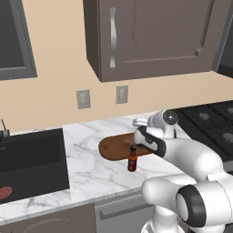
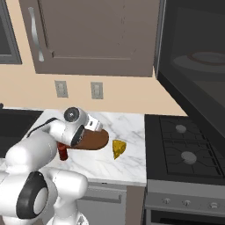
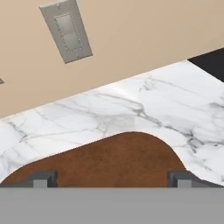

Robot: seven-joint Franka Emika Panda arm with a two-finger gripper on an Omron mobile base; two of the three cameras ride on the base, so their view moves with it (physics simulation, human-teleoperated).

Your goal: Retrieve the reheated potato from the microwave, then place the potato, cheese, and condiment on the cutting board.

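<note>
The oval dark-brown cutting board (image 1: 113, 148) lies bare on the marble counter, and it also shows under the hand (image 3: 109, 162) and beside the arm (image 2: 96, 139). My gripper (image 3: 112, 179) hovers over the board's near part, open and holding nothing; its fingertips (image 3: 41, 178) stand wide apart. The hand (image 1: 139, 122) is tilted and points toward the wall. The condiment bottle (image 1: 132, 159) stands upright just in front of the board, and the arm partly hides it (image 2: 63, 153). The yellow cheese wedge (image 2: 118, 148) lies right of the board. The microwave (image 2: 193, 66) hangs at upper right. The potato is out of view.
A black sink (image 1: 32, 159) is set into the counter at the left. A black stove (image 2: 184, 149) adjoins the counter on the right. Brown wall cabinets (image 1: 150, 36) hang overhead. Two wall outlets (image 1: 83, 98) sit on the beige wall behind the board.
</note>
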